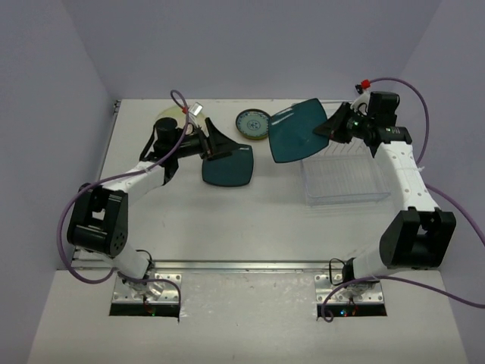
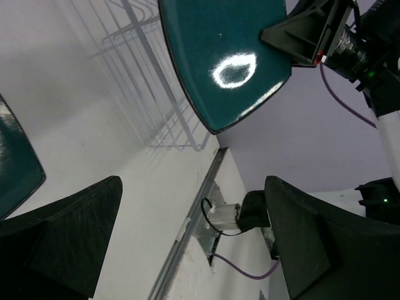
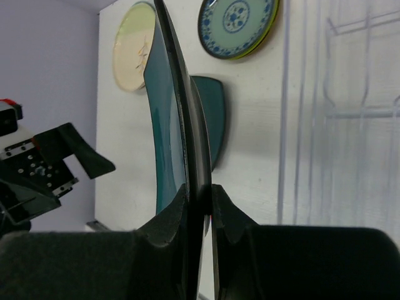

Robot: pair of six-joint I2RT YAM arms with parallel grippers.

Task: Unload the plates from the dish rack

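My right gripper [image 1: 327, 127] is shut on the edge of a large dark-teal rounded-square plate [image 1: 295, 133] and holds it tilted in the air, left of the white wire dish rack [image 1: 345, 180]. In the right wrist view the pads [image 3: 181, 203] pinch the plate's rim [image 3: 167, 112] edge-on. The same plate shows in the left wrist view [image 2: 225, 56]. A second dark-teal plate [image 1: 229, 167] lies flat on the table. My left gripper [image 1: 216, 144] is open and empty well above its back edge; its fingers [image 2: 69, 244] stand wide apart.
A small teal-patterned plate [image 1: 252, 123] sits on a lime-green one behind the table's middle. A cream plate [image 1: 170, 117] lies at the back left, partly behind my left arm. No plates show in the rack [image 3: 340, 112]. Purple walls close in on three sides.
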